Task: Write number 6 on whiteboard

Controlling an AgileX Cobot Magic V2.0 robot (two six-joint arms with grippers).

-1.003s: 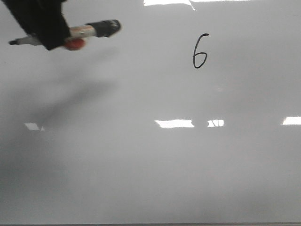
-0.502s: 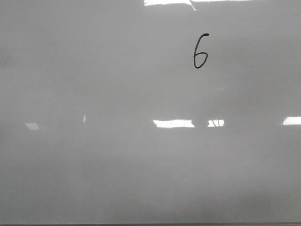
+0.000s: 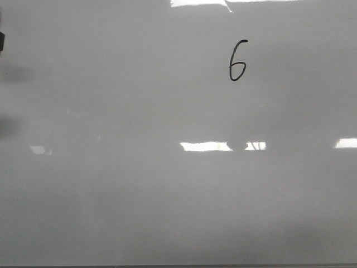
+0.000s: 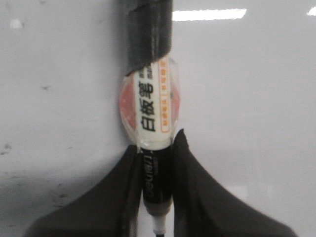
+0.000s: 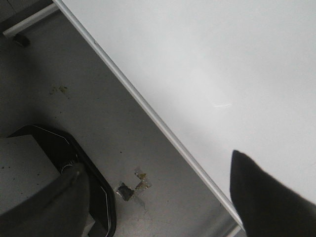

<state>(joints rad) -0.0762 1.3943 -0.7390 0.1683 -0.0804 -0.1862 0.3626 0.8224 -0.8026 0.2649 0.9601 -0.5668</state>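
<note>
Front view: the whiteboard (image 3: 167, 201) fills almost the whole picture, pale grey and glossy, with bright rectangular reflections across its middle and along the far edge. The number 6 (image 3: 237, 60) stands just right of centre near the top of the picture in a thin black line, with a tall curved stem and a closed lower loop. A small dark shape touches the left edge of the picture; what it is cannot be told. A second ago the left arm and its marker showed at the far left corner; half a second ago they were gone from this view, and now only that sliver at the edge shows. The 6 has not changed.

Left wrist view: the left gripper (image 4: 155, 192) is closed on a marker (image 4: 150, 116), its two dark fingers (image 4: 197, 197) pressed against the black lower barrel. The marker has a white and orange label with black characters and a dark wrapped upper part. The board lies behind it.

Right wrist view: the metal-framed edge of the board runs diagonally above a grey, stained floor (image 5: 98, 123), where a dark base (image 5: 74, 158) stands. One finger of the right gripper (image 5: 266, 197) shows over the board; how far it is open cannot be told.
</note>
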